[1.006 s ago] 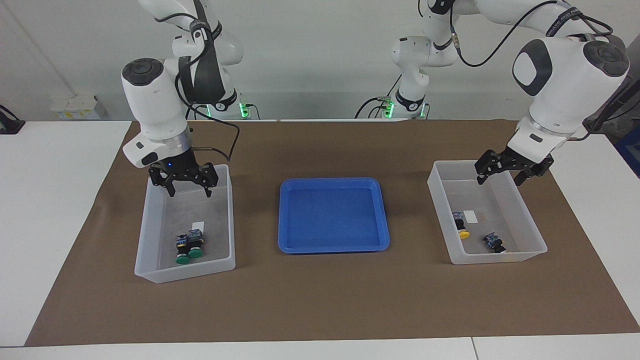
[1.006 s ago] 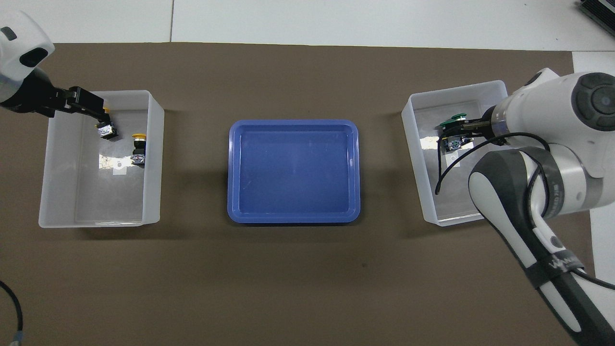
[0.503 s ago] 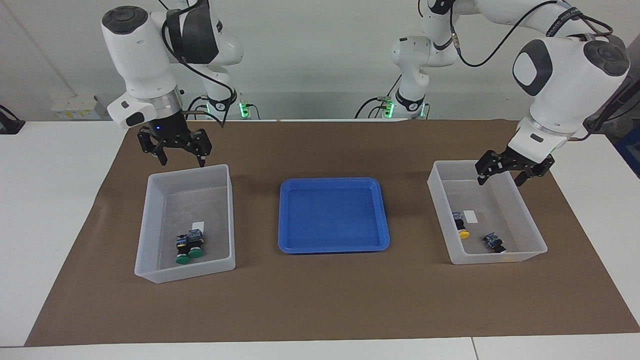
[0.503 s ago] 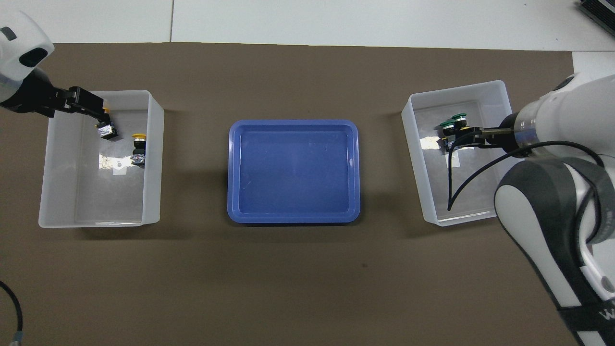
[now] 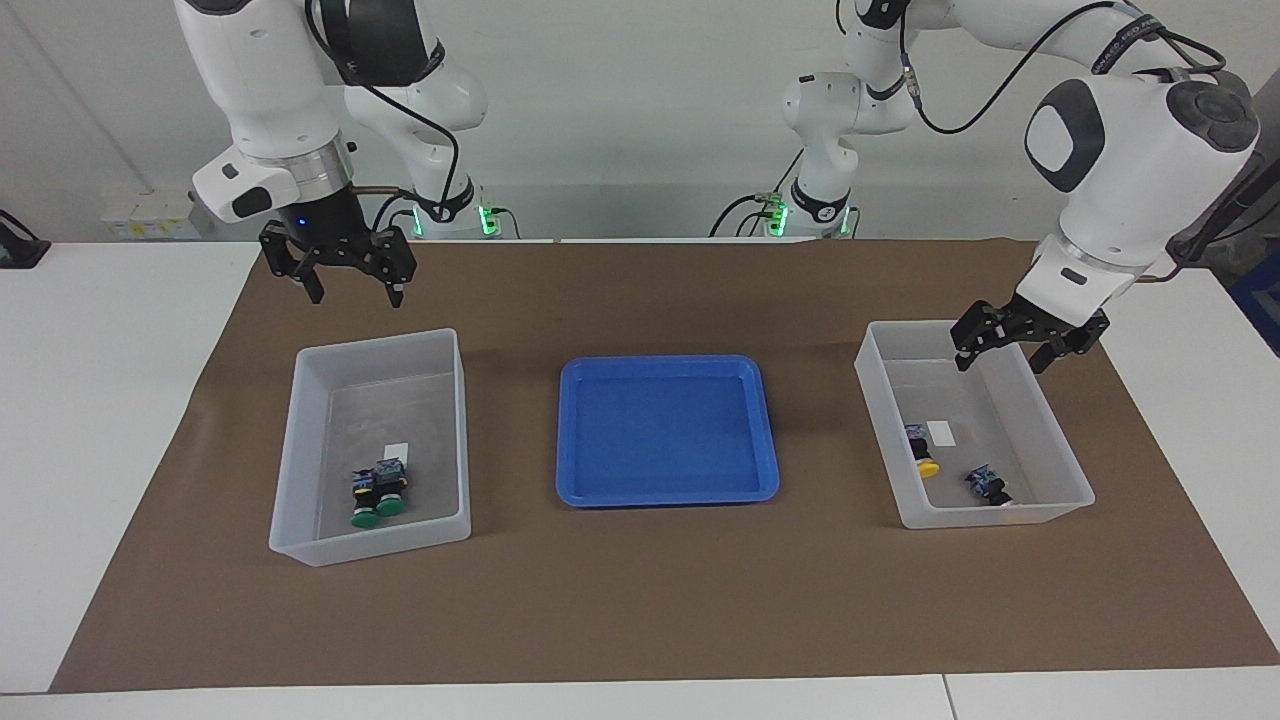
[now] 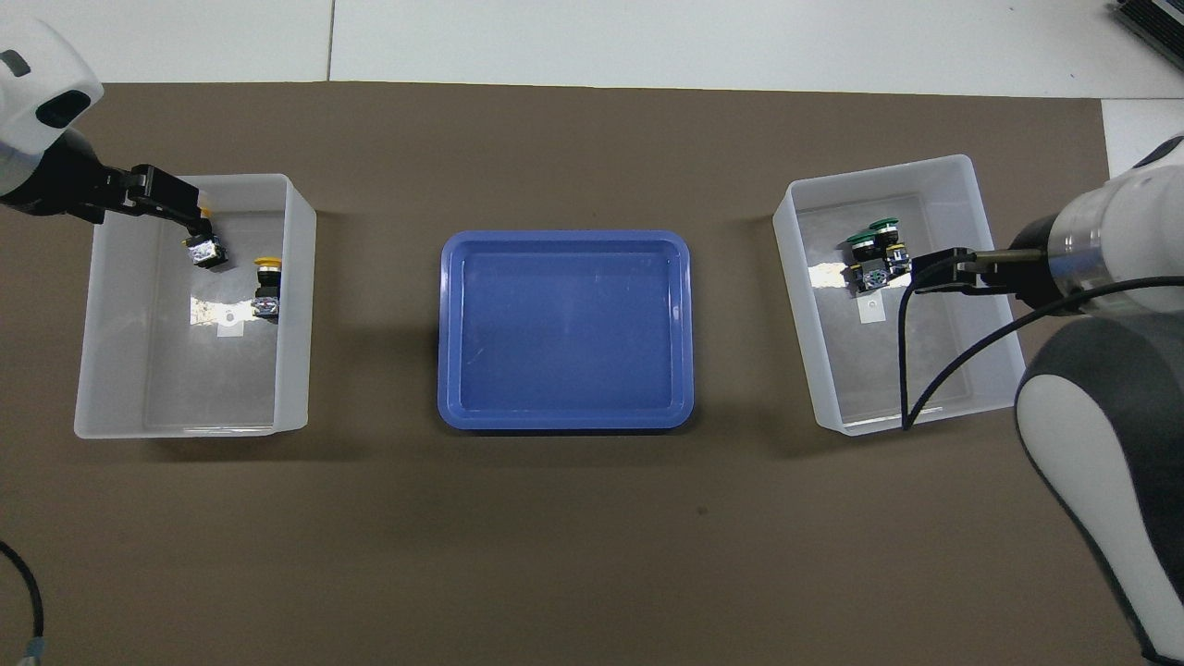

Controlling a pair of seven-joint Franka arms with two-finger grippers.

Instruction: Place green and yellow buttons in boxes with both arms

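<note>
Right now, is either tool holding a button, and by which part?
Nothing is held. The left tool and right tool are open and empty; the buttons lie in the boxes.

facing camera high across table, overhead steeply down, both share blue tray [image 5: 667, 430]

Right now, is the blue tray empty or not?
Empty: the blue tray shows only bare floor in both views.

Blue tray [image 5: 667, 430] mid-table. Toward right arm's end: bin [image 5: 372, 446] w/ two green buttons [image 5: 378, 492] touching; right gripper [image 5: 348, 268] raised, fingers apart, empty. Toward left arm's end: second bin [image 5: 972, 424] w/ two yellow buttons [image 5: 922, 446] apart; left gripper [image 5: 1006, 349] spread over it, empty.
</note>
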